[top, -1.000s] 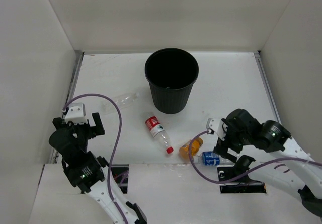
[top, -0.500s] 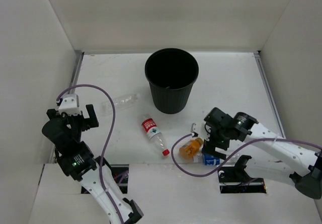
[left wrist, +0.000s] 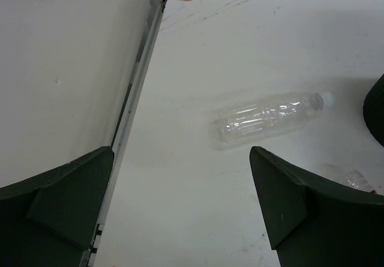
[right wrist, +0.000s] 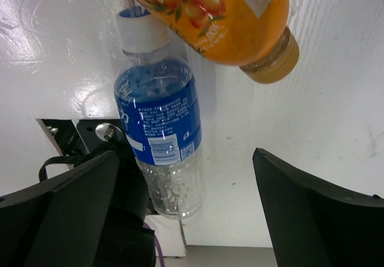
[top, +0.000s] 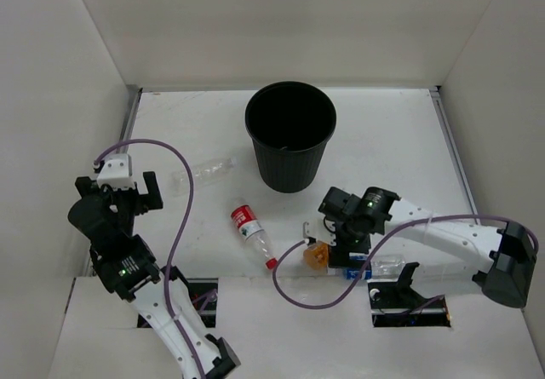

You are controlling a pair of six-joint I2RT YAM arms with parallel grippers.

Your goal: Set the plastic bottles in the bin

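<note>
Now the right gripper (right wrist: 183, 165), jaws wide apart and empty, hangs over the blue bottle (right wrist: 159, 123), which lies on the surface at the bin's (top: 289, 164) 5 o'clock, long axis running 9-to-3 between the fingers, orange bottle (right wrist: 228, 15) beside its cap.

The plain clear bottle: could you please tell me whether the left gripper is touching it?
Apart. The top view shows bare table between the left gripper and the plain clear bottle.
</note>
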